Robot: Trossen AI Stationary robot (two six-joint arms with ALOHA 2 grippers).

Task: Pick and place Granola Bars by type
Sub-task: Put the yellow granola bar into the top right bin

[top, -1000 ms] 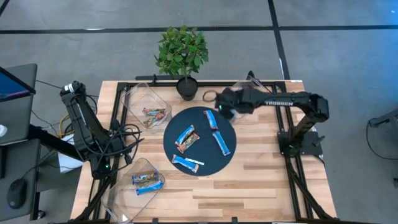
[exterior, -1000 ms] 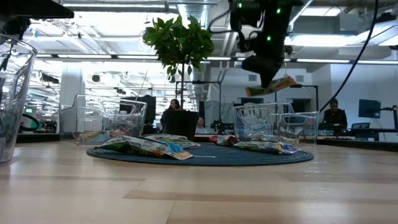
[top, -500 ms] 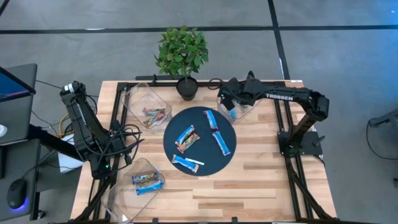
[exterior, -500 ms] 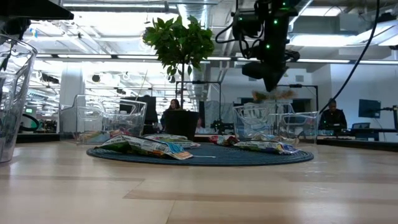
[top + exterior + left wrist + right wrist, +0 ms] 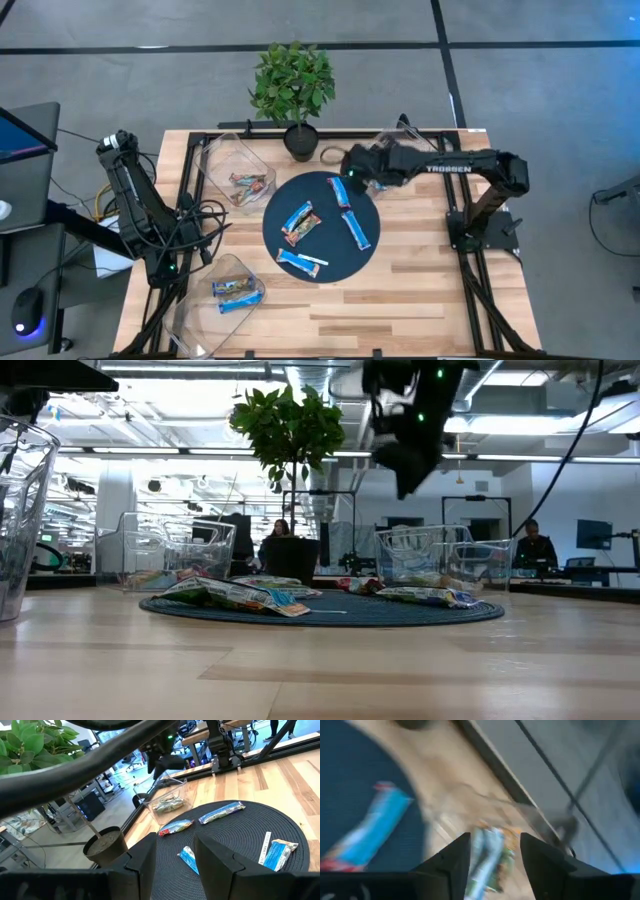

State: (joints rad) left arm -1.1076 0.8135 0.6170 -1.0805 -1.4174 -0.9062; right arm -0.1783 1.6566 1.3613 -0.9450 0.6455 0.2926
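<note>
The right gripper (image 5: 352,166) hangs above the table near the far edge, over the rim of the dark round mat (image 5: 322,262) and beside a clear bin (image 5: 408,135) at the far right. In the right wrist view its fingers (image 5: 454,862) stand apart with nothing between them, and a green-and-orange bar (image 5: 492,851) lies in the bin below. Four blue-wrapped granola bars (image 5: 355,228) and a brownish one lie scattered on the mat in the middle of the table. Another clear bin (image 5: 235,165) near the far left corner holds brownish bars (image 5: 248,184), and a third bin (image 5: 210,275) near the front left corner holds blue ones (image 5: 238,291). A potted plant (image 5: 294,88) stands at the far edge. The left arm (image 5: 135,205) waits folded at the left edge; its gripper stands part open.
</note>
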